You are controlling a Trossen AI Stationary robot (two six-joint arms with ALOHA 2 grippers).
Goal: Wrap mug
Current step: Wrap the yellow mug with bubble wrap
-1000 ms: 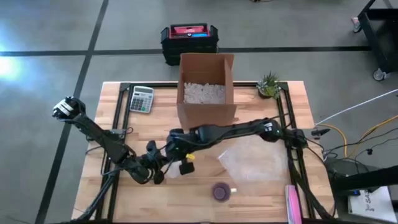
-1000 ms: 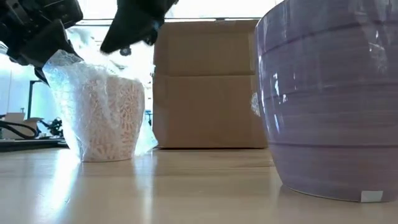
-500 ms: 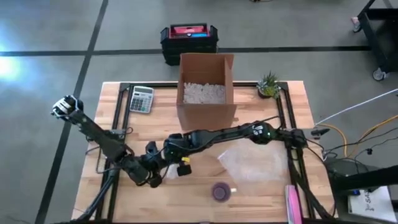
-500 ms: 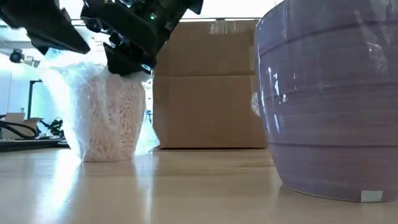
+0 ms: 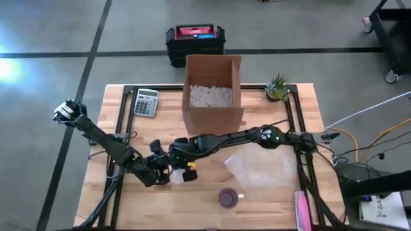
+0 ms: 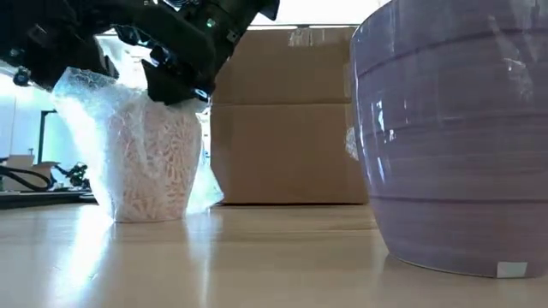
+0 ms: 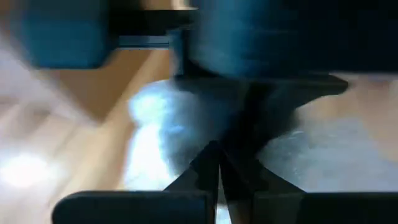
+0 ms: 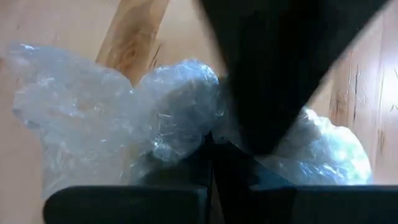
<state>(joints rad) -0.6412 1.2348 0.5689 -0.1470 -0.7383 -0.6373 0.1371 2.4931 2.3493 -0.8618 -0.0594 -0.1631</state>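
A mug wrapped in bubble wrap (image 6: pixel 150 162) stands upright on its base on the wooden table (image 5: pixel 128 205), left of centre (image 5: pixel 173 174). My left gripper (image 5: pixel 160 171) comes in from the left and is shut at the wrap's upper left (image 7: pixel 217 158). My right gripper (image 5: pixel 181 163) reaches across from the right and is shut on the wrap over the mug's top (image 8: pixel 211 146). A bare purple mug (image 5: pixel 228 197) stands near the front edge, close and large in the low view (image 6: pixel 454 137). My left gripper pinches a bunched edge of the bubble wrap (image 6: pixel 75 81) at the mug's upper left, coming from the table's left side and slanting down. The wrap rises slack from the mug to the fingers. The wrist view is blurred. My right gripper is shut on gathered bubble wrap (image 8: pixel 180 118) over the mug's mouth, fingers (image 6: pixel 175 85) pointing down and leftward from above. How many layers it has I cannot tell. The mug stands on the table under it.
An open cardboard box (image 5: pixel 213 96) with white filler stands at the back centre. A loose sheet of bubble wrap (image 5: pixel 263 167) lies to the right. A calculator (image 5: pixel 146 101) sits back left, a small plant (image 5: pixel 277 87) back right, a pink object (image 5: pixel 302 210) front right.
My right gripper has moved toward the table's left edge and down onto the top of the wrapped mug. My left gripper has shifted slightly toward the mug, and the wrap's upper left edge is bunched higher. The mug has stayed in place.
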